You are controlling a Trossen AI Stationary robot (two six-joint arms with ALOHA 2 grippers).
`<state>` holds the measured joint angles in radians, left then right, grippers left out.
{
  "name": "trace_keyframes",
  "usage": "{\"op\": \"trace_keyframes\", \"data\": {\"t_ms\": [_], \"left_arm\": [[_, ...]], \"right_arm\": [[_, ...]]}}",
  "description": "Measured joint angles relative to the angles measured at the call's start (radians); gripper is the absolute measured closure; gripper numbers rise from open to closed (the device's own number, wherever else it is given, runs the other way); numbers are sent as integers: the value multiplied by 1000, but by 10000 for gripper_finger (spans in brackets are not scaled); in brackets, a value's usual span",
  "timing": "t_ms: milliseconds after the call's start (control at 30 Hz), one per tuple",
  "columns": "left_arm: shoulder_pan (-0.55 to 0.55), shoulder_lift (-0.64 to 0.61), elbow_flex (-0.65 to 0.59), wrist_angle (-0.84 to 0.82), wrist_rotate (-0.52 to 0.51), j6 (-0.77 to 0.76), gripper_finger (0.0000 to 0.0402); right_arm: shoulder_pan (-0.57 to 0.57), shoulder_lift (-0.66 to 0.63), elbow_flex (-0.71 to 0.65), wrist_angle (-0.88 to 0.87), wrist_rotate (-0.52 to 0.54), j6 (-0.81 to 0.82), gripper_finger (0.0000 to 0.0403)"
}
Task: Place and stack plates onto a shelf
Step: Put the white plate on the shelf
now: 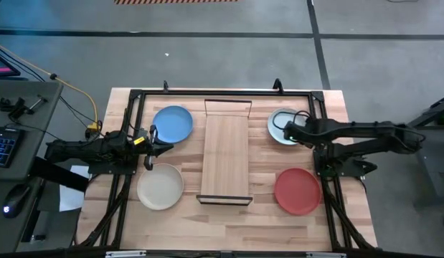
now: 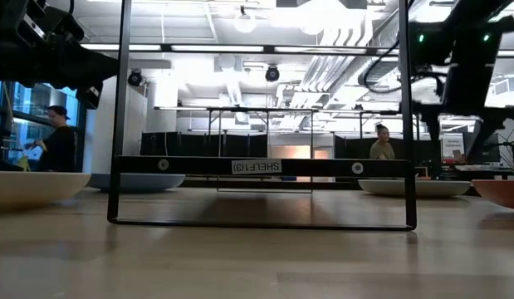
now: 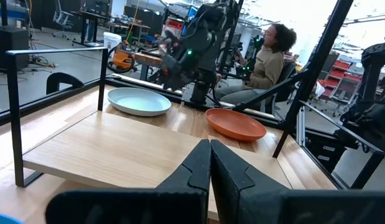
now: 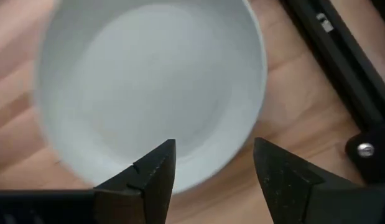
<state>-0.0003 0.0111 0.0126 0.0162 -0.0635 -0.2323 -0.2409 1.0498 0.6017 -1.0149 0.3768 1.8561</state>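
Note:
The shelf [image 1: 226, 159] stands mid-table, its wire frames resting on the tabletop. Four plates lie flat on the table: blue [image 1: 172, 123] and cream [image 1: 160, 186] to the shelf's left, pale blue-white [image 1: 280, 123] and red [image 1: 298, 190] to its right. My right gripper [image 4: 214, 163] is open above the pale plate [image 4: 148, 81], one finger over its inside and one beyond its rim, clear of it. My left gripper [image 3: 209, 163] is shut and holds nothing. It hovers between the blue and cream plates [image 1: 151, 143], pointing across the shelf board [image 3: 117, 146].
A black tube frame [image 1: 135, 94] runs round the tabletop, with uprights near the plates. A keyboard and cables lie left of the table [image 1: 3, 143]. People sit in the room beyond [image 3: 267, 56]. Bare wood shows in front of the shelf [image 1: 225, 222].

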Motion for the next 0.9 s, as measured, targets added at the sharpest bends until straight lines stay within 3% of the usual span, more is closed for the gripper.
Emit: {"op": "trace_keyframes", "data": {"t_ms": [167, 500, 600, 800, 900], "left_arm": [[0, 0, 0, 0, 0, 0, 401], [0, 0, 0, 0, 0, 0, 401], [0, 0, 0, 0, 0, 0, 401], [0, 0, 0, 0, 0, 0, 401], [0, 0, 0, 0, 0, 0, 401]], "right_arm": [[-32, 62, -62, 80, -55, 34, 206], [-74, 62, -209, 298, -52, 125, 217], [-73, 59, -219, 301, -41, 157, 254], [-74, 55, -218, 312, 48, 127, 380], [-74, 12, -217, 325, 87, 86, 390]]}}
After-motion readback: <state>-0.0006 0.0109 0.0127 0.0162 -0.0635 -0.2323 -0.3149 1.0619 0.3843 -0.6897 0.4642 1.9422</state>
